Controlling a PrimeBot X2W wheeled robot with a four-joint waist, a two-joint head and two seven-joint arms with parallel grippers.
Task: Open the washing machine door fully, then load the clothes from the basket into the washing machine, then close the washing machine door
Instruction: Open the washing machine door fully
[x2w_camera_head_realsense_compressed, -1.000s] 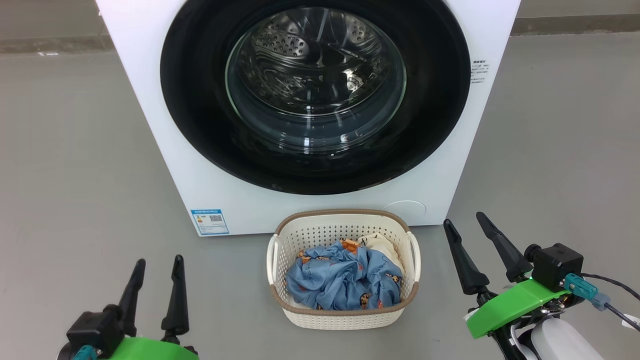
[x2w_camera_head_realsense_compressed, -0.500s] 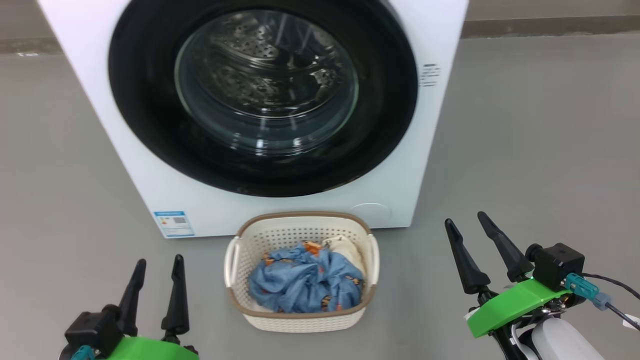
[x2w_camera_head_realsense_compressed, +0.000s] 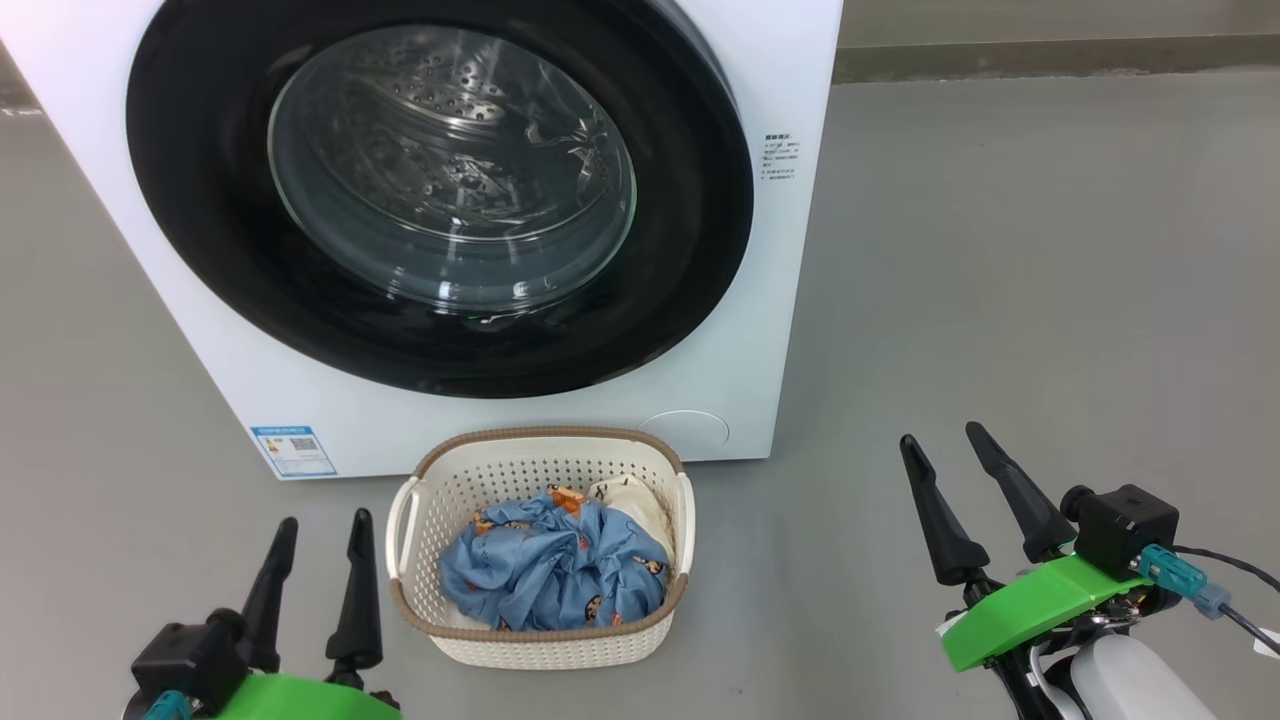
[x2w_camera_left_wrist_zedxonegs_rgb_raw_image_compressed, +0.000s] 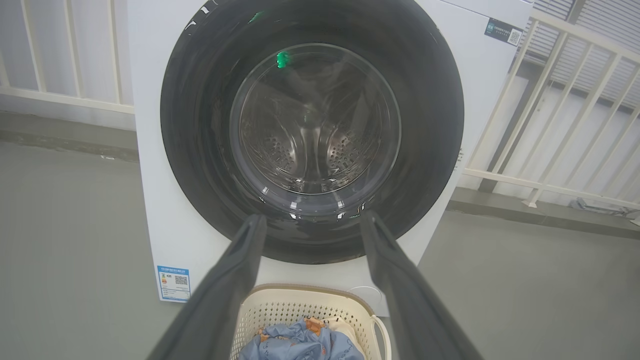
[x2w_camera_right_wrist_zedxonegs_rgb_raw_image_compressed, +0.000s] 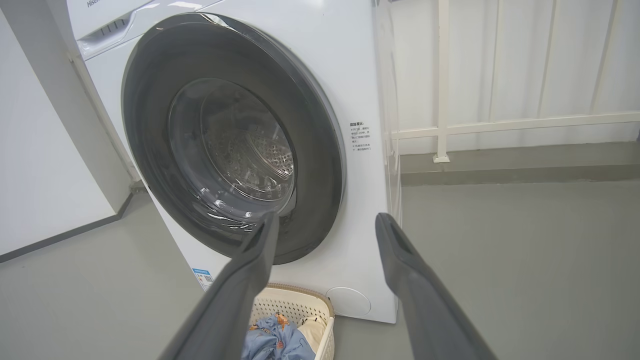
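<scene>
We see one machine (x2w_camera_head_realsense_compressed: 775, 230) standing on the floor (x2w_camera_head_realsense_compressed: 1000, 250), toward the left of the head view, its white front facing us and tilted back a little in that view. Its one door (x2w_camera_head_realsense_compressed: 450, 170) is shut flat against that front. The door is round, so it has no long axis, and its glass bowl is sunk inward with the steel drum visible through it.

One basket (x2w_camera_head_realsense_compressed: 545, 648) sits on the floor just in front of the machine, below the door's lower rim, close to the front panel. Its opening faces up and its two handles are at left and right. Its long axis runs left to right in the head view. The clothes (x2w_camera_head_realsense_compressed: 550, 575) lie crumpled inside it. We count two pieces, the blue bear print on top and a cream piece (x2w_camera_head_realsense_compressed: 625, 500) at the back right corner.

A blue label (x2w_camera_head_realsense_compressed: 293, 451) is at the front's lower left corner, a round cap (x2w_camera_head_realsense_compressed: 685, 430) at its lower right, and a small text sticker (x2w_camera_head_realsense_compressed: 780, 158) beside the door's right edge. A white railing (x2w_camera_right_wrist_zedxonegs_rgb_raw_image_compressed: 440, 100) stands behind the machine.

The left end effector (x2w_camera_head_realsense_compressed: 322, 520) hangs over the floor left of the basket, and the right end effector (x2w_camera_head_realsense_compressed: 940, 435) well to the basket's right. Each has two fingers spread apart, holding nothing.
</scene>
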